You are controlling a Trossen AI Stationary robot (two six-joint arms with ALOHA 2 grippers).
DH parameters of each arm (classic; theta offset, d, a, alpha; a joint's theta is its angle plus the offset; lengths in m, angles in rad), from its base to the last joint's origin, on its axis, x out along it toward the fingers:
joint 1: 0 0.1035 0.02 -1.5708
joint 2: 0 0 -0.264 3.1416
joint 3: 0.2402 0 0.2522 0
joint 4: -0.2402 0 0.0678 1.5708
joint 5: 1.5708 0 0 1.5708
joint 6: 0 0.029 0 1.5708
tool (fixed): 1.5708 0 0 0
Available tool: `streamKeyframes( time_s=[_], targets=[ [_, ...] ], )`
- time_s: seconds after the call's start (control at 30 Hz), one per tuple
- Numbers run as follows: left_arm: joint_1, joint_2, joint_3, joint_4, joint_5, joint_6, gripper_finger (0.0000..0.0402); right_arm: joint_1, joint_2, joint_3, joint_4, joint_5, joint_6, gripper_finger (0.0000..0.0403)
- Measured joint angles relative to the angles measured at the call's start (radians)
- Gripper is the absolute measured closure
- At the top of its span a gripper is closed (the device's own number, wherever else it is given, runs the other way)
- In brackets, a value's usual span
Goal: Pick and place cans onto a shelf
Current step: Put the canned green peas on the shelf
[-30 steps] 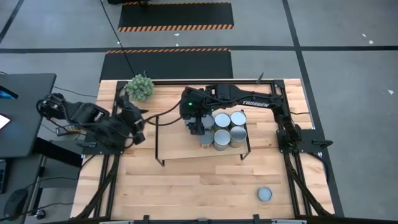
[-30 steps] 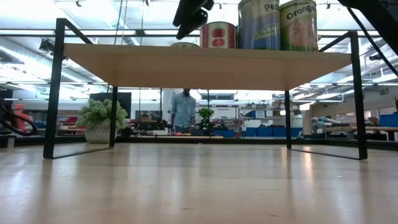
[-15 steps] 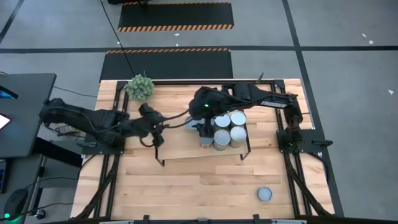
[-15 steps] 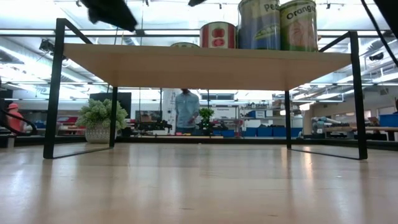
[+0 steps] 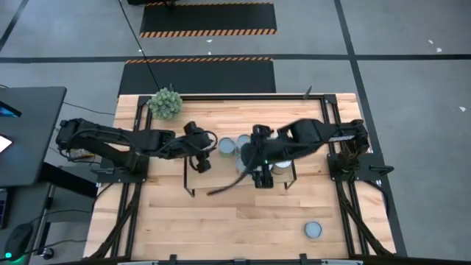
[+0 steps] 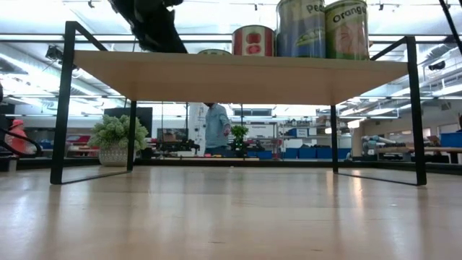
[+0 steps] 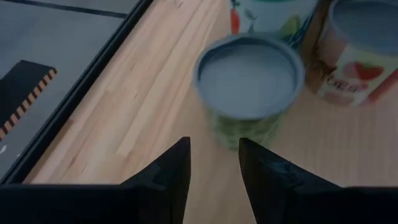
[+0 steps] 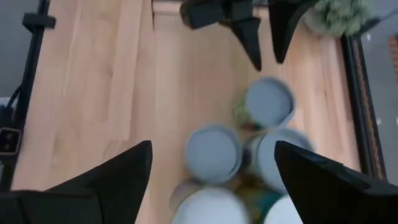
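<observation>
Robotics lab: hazard-striped floor mats [image 5: 207,18], workbenches [image 6: 404,152], person [image 6: 215,128] behind table.

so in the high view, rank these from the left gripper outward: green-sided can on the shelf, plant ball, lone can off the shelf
1. The green-sided can, on the shelf, right beside the left gripper.
2. The plant ball, at the table's far left corner.
3. The lone can, near the table's front right.

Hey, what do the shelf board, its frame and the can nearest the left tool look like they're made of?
The shelf board looks like pale wood, perhaps laminate: smooth and matte. Its frame looks like thin black-painted metal rod. The can seems to be metal: a dull silvery lid with a raised rim, and a green printed label, probably paper, around its side.
</observation>
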Motion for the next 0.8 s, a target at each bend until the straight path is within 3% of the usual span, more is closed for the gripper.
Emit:
streamKeyframes(
  time_s=[0.63,0.8],
  targets=[
    [-0.003,0.027,0.0,0.106,0.034,0.027,0.0262,0.242,-0.01,-0.001,-0.099,0.109,0.384,0.0057],
    [-0.019,0.013,0.012,0.081,0.035,0.027,0.0262,0.279,-0.01,-0.001,-0.127,0.072,0.471,0.0057]
  ],
)
